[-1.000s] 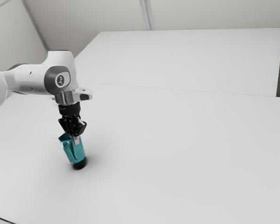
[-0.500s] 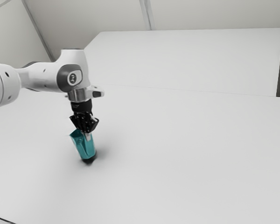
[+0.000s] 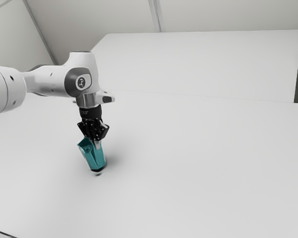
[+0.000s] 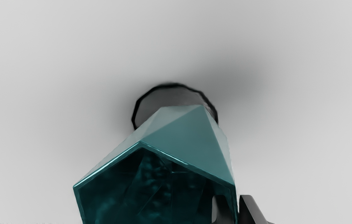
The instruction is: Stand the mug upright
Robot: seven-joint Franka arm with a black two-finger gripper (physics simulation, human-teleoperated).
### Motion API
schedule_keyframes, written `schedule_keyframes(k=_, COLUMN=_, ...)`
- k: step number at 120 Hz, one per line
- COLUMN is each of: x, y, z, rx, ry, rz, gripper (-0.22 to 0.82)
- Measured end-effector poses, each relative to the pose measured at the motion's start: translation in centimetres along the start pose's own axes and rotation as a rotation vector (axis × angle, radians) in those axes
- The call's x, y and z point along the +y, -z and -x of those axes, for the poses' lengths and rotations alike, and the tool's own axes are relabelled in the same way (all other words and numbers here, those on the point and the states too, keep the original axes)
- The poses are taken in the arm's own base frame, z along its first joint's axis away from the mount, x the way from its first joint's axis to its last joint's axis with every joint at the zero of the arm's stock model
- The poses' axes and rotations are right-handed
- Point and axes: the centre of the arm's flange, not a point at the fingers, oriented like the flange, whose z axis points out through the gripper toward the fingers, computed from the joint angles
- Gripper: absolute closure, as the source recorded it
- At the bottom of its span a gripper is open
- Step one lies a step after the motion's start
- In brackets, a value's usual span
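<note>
In the exterior view my gripper [image 3: 96, 143] points down at the upper rim of the teal faceted mug [image 3: 94, 155]. The mug leans, its mouth toward the exterior view's left and its dark base low at the right, near the tabletop; whether the base touches is unclear. Seen from the wrist, the mug [image 4: 188, 133] shows its open mouth facing the camera. One finger of the gripper [image 4: 235, 207] is inside the mouth and the other outside, with the mug's wall pinched between them.
The white table [image 3: 198, 163] spreads around the mug, with a dark shadow beside its base. Behind stands a large white panel [image 3: 198, 64]. A dark-edged corner shows at the exterior view's lower left.
My arm has carried the mug toward the exterior view's right. Its base has come off the dark patch beneath it, and a light gap now shows there.
</note>
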Motion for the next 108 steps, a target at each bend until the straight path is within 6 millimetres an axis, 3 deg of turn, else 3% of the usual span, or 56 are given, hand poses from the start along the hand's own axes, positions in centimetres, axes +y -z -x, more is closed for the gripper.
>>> schedule_keyframes(k=25, x=0.1, y=1.4, z=-0.1, rx=0.028, ry=0.013, rz=0.005, gripper=0.41)
schedule_keyframes(k=57, x=0.1, y=7.5, z=-0.6, rx=0.156, ry=0.027, rz=0.002, gripper=0.18)
schedule_keyframes(k=92, x=0.8, y=17.4, z=4.3, rx=0.375, ry=0.004, rz=-0.038, gripper=0.04)
schedule_keyframes(k=108, x=0.8, y=20.0, z=5.4, rx=0.418, ry=-0.032, rz=-0.051, gripper=0.02)
